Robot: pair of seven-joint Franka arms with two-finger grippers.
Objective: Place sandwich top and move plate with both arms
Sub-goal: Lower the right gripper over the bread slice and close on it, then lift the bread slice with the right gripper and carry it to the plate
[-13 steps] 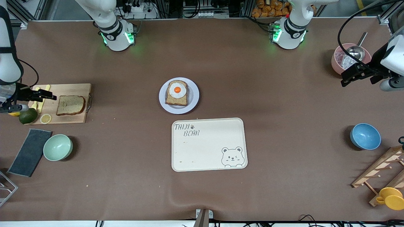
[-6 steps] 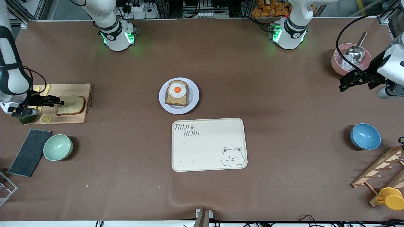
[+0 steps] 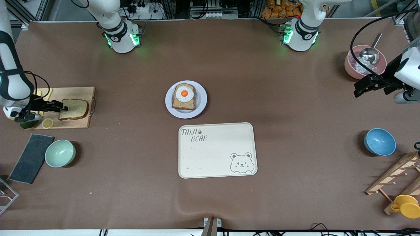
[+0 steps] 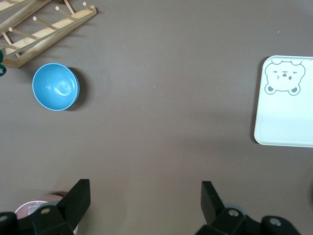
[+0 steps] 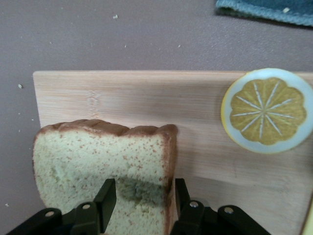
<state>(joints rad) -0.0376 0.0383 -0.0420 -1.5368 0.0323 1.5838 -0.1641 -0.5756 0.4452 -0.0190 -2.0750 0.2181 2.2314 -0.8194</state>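
Front view first: where is the sandwich top (image 3: 74, 109)?
It lies flat on the wooden cutting board (image 3: 78, 93) at the right arm's end of the table; the plate (image 3: 201, 105) sits mid-table, well apart, bearing the egg-topped slice (image 3: 183, 96).
And the right gripper (image 3: 62, 106)?
Low at the slice's end; its jaws stand partly apart, one finger over the crumb, one at the crust; no clamp shows.
The left gripper (image 3: 359, 87)?
It waits in the air beside the pink bowl (image 3: 351, 65); jaws wide apart, holding nothing.
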